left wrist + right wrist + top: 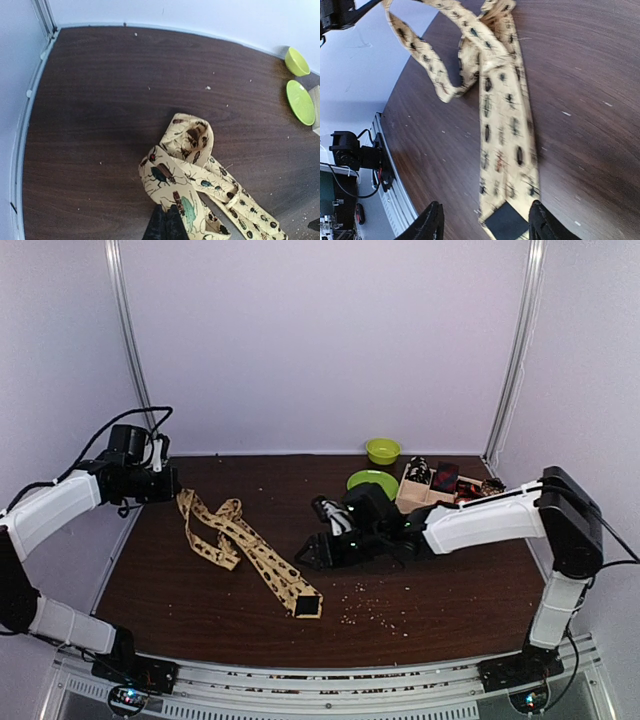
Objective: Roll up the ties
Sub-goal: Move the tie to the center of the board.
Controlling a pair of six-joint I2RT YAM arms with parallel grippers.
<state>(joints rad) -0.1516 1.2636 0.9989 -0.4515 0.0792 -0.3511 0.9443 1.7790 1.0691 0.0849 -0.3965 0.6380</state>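
Observation:
A long tan tie (262, 560) printed with dark insects lies across the dark table, looped at its upper left, its wide end (305, 604) toward the front. My left gripper (168, 485) is shut on the tie's narrow end, which rises off the table to it. In the left wrist view the shut fingertips (166, 220) pinch the tie (182, 160). My right gripper (312, 552) hovers open just right of the tie. In the right wrist view the open gripper (485, 212) has the wide end's dark lining (505, 226) between its fingers. Small rolled ties (444, 478) sit in a tray.
The wooden compartment tray (412, 495) stands at the back right, beside a green plate (372, 480) and a green bowl (382, 450). Pale crumbs (368, 612) dot the table front. White walls enclose three sides.

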